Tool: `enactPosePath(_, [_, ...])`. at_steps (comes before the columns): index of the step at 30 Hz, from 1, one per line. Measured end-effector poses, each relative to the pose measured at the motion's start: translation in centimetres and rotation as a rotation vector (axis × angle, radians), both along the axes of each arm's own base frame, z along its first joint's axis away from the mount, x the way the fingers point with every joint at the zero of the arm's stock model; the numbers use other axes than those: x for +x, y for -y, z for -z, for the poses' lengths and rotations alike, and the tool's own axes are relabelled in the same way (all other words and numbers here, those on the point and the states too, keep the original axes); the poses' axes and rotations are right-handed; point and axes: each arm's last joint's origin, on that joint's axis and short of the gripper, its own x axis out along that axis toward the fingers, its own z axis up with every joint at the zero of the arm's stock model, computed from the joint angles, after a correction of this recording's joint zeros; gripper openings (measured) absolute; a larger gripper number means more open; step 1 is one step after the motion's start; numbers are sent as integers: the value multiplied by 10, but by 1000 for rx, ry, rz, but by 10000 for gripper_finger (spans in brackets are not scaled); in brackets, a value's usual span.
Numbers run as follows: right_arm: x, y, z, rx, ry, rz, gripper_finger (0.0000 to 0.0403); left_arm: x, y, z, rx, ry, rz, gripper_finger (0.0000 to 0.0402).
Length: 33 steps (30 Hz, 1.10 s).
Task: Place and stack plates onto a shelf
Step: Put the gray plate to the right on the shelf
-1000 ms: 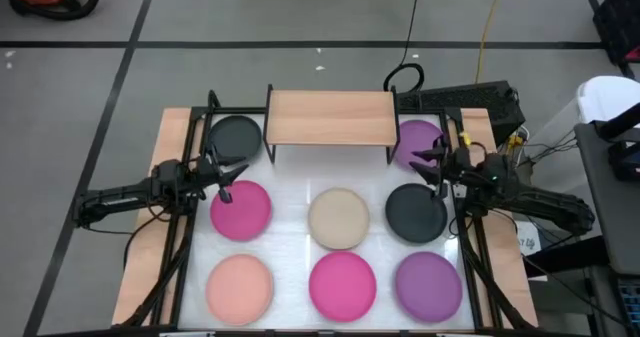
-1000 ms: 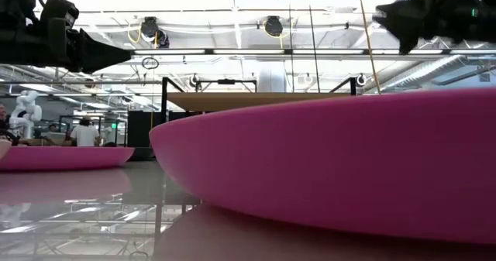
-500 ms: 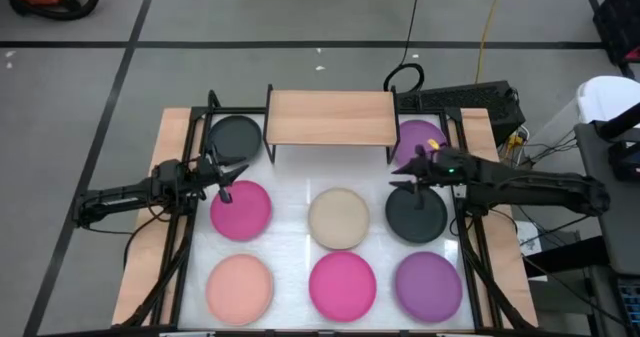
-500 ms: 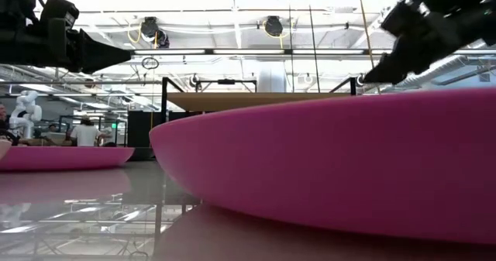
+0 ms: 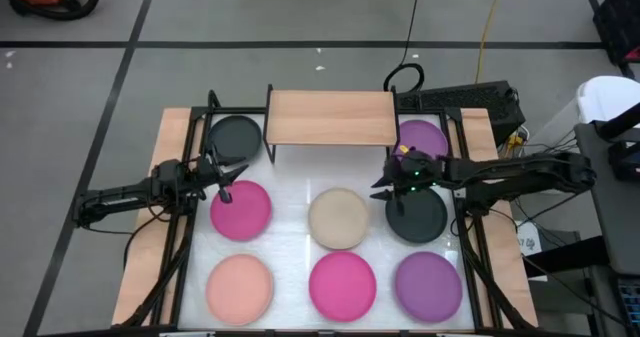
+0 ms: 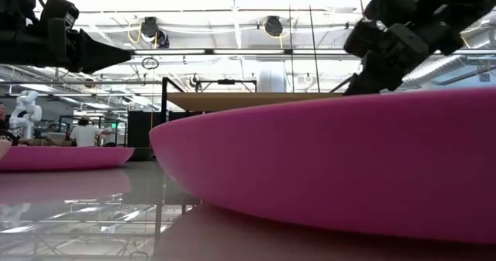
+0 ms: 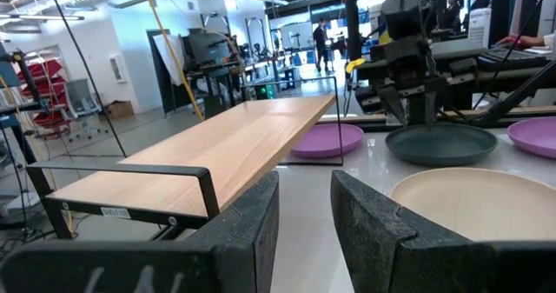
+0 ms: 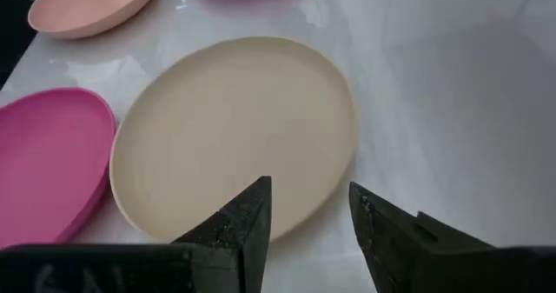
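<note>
Though half-hidden, purple plate [image 5: 424, 136] behind shelf [image 5: 331, 117].

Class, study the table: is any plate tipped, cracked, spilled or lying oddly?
Nothing stands out. All eight plates lie flat and apart on the table. The shelf stands square, bare. The right gripper hangs open beside the black plate.

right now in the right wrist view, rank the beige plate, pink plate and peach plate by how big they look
1. beige plate, fills about a quarter of the frame
2. pink plate, partly cut off at the edge
3. peach plate, farther away and cropped

Nearness drives this ranking.
</note>
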Motion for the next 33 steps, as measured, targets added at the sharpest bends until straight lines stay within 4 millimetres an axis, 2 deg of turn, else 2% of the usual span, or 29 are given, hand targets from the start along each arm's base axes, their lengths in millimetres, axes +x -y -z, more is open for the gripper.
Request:
enactPosePath(6, [22,5,8,26,-80,47,137,0,0,0,0,0,0,113])
enactPosePath(15, [38,9,34,20,-139,66,137,0,0,0,0,0,0,113])
enactPosePath(25, [45,10,53,28,-180,63,137,0,0,0,3,-1,0,113])
enactPosePath(30, [46,10,52,26,-167,63,135,0,0,0,3,-1,-1,113])
enactPosePath(33, [46,10,51,26,-161,62,119,0,0,0,3,-1,-1,113])
